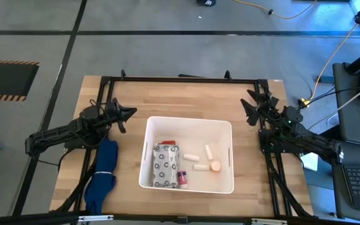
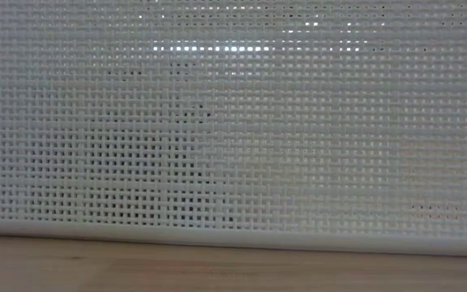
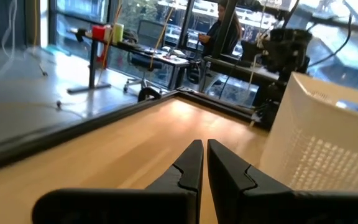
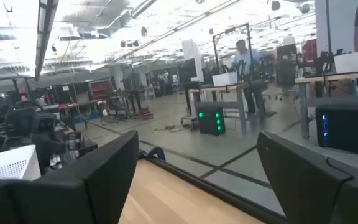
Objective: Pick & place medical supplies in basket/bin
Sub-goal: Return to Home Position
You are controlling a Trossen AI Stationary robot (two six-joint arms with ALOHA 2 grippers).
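The wooden table (image 1: 124, 94) fills the middle of the high view. At its centre sits the white bin (image 1: 189, 119), long sides running left to right across the frame. In the low view its perforated wall (image 2: 233, 122) fills almost the whole picture.

The left arm lies across the left side of the table. The left gripper (image 1: 134, 113) is just off the bin's upper left corner and clear of it. The left wrist view shows its claw (image 3: 204, 144) nearly closed, with only a thin slit between the fingers and nothing in it. The right arm lies on the right side. The right gripper (image 1: 247, 107) is near the bin's upper right corner, and its claw (image 4: 197, 140) is spread wide and empty.

A blue cloth (image 1: 102, 175) lies on the table at the lower left, beside the bin.

All the supplies are inside the bin:
- A grey-white patterned packet (image 1: 165, 165) lies in the lower left part.
- A small red item (image 1: 168, 143) sits at the packet's upper edge.
- Three white tubes (image 1: 191, 156) are scattered to the right of the packet.
- An orange-capped vial (image 1: 215, 166) lies lower right.
- A pink-capped vial (image 1: 182, 177) rests against the packet's right edge.
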